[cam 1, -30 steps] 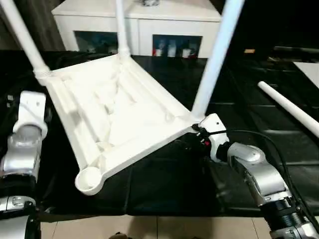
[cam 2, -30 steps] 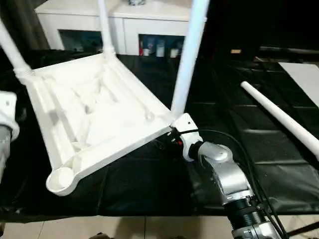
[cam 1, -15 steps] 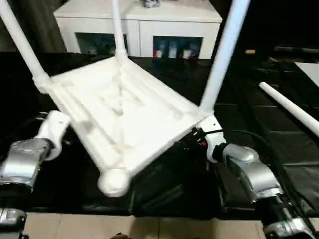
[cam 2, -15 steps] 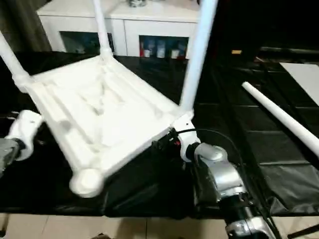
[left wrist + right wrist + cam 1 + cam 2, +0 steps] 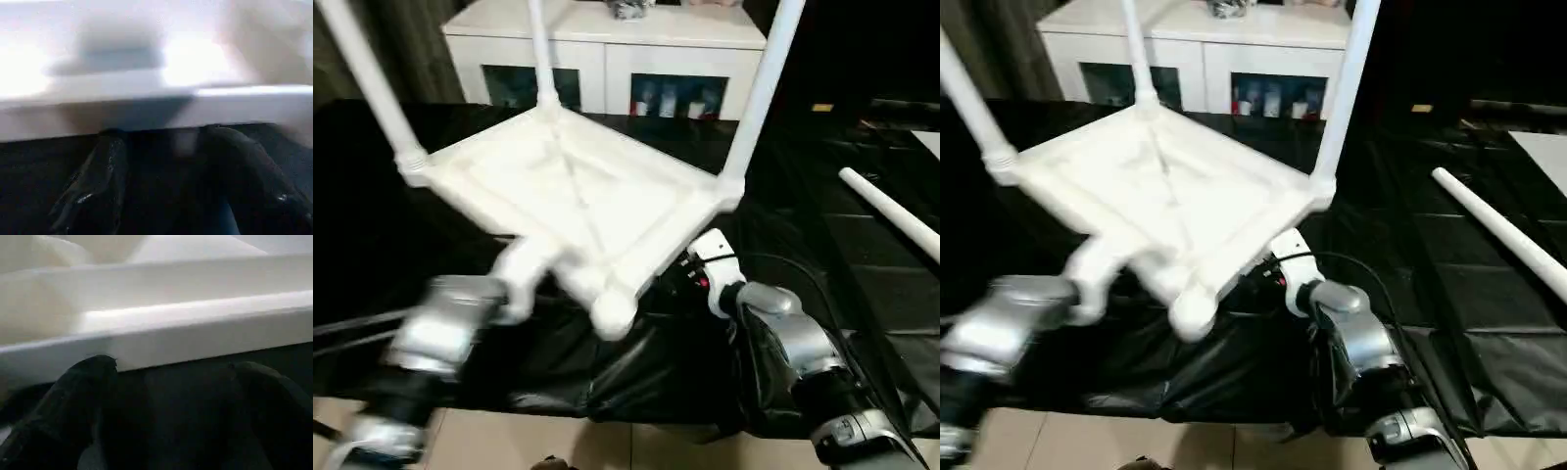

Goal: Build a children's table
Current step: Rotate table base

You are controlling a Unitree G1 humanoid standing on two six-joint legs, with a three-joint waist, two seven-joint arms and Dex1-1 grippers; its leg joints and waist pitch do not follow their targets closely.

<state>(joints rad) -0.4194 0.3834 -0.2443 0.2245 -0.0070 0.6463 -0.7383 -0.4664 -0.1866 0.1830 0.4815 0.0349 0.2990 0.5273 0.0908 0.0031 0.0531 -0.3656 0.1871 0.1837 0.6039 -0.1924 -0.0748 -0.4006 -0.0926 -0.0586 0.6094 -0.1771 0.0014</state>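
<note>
A desk (image 5: pixel 862 284) draped in black sheeting carries the work. On it the children's table (image 5: pixel 573 196) sits upside down and tilted, its ribbed, X-braced underside facing up, with one corner pointing toward the desk's near edge. Three white legs rise from its corner sockets: one at the far left corner (image 5: pixel 367 83), one at the far corner (image 5: pixel 540 54) and one at the right corner (image 5: pixel 759 93). The near corner socket (image 5: pixel 612 311) has no leg in it and is over the desk, in from its near edge. A fourth leg (image 5: pixel 891 211) lies loose on the sheeting toward the desk's right edge, well apart from the tabletop. Beyond the far edge of the desk stands a white cabinet (image 5: pixel 607 49) with dark glazed compartments. The left tool (image 5: pixel 161 147) is at the tabletop's near left rim beside the empty socket; in the left wrist view its two black fingers (image 5: pixel 98 181) stand spread, their tips against the rim's lower edge, clamping nothing. The right tool (image 5: pixel 171 367) is under the tabletop's near right rim, below the right corner leg; its fingers (image 5: pixel 73 401) are spread wide, tips at the rim, likewise clamping nothing.
</note>
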